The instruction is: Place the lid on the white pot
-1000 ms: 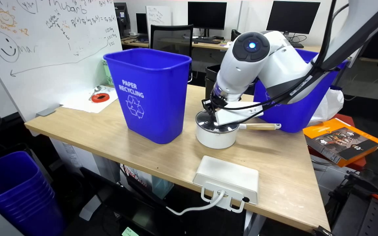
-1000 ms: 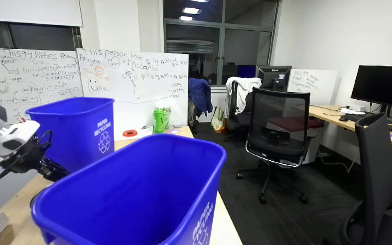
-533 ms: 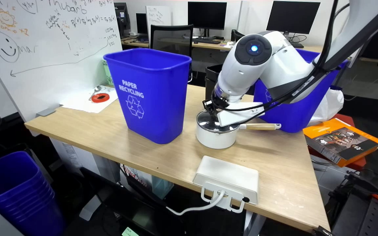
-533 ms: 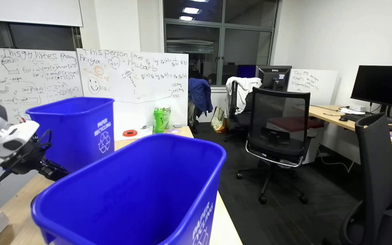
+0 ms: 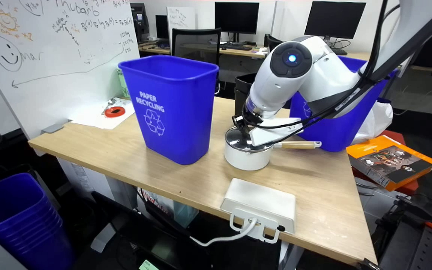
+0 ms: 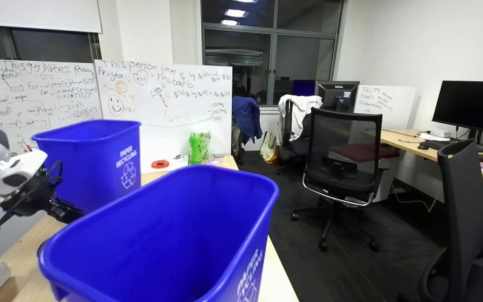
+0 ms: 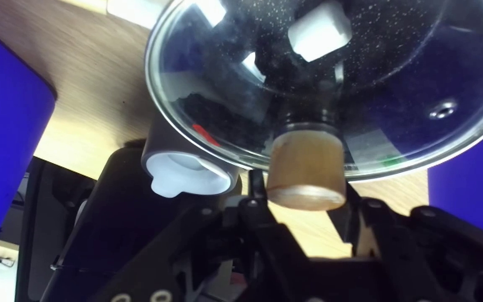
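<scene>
The glass lid [image 5: 234, 139] with its silvery rim lies level over the mouth of the white pot [image 5: 248, 159]. I see no gap between them. The pot's pale handle [image 5: 298, 144] points right. My gripper [image 5: 242, 129] comes down over the lid's middle. In the wrist view my gripper [image 7: 304, 188] has its black fingers [image 7: 256, 184] close on both sides of the lid's wooden knob [image 7: 306, 170]. The lid glass [image 7: 233, 96] fills the top of that view. In an exterior view my gripper [image 6: 67, 212] shows, but a blue bin hides the pot.
A blue bin [image 5: 174, 112] stands left of the pot and a blue bin [image 5: 336, 131] stands behind its handle. A white box [image 5: 261, 200] lies at the table's front edge. A black container [image 5: 240, 93] stands behind. A cylinder with a white inside [image 7: 191, 174] shows beside the lid.
The arm, gripper and lid have shifted very slightly right in an exterior view. The pot has hardly moved, and the fingers stay at the knob.
</scene>
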